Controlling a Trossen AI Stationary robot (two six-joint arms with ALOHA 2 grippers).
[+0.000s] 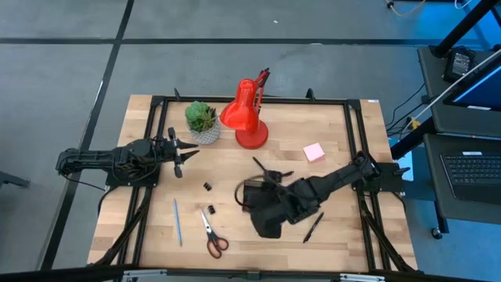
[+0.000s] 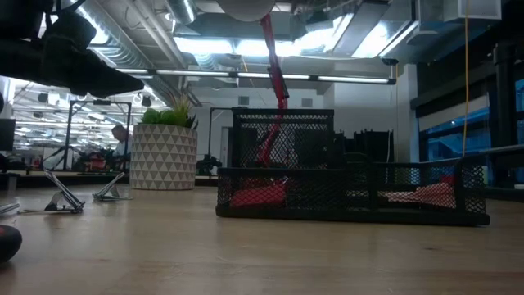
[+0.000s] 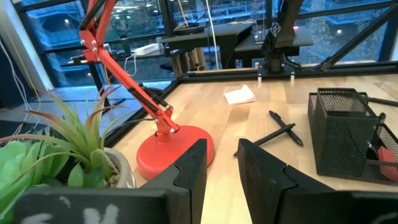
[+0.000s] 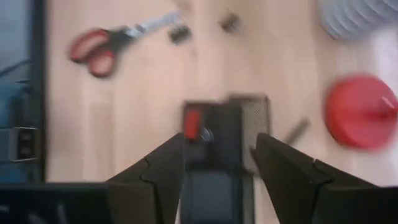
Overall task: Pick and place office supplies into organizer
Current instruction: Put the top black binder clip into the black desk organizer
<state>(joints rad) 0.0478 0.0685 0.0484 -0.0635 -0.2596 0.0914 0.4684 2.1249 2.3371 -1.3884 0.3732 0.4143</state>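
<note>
My gripper [image 3: 221, 165] hangs over the wood table [image 3: 249, 124], fingers slightly apart, nothing between them. Red lamp [image 3: 168, 146] base just ahead, green plant [image 3: 56, 155] beside it. Two black pens [image 3: 280, 130] crossed farther on, pink notepad [image 3: 239, 94] beyond, black mesh organizer [image 3: 348, 134] off to the side.
</note>
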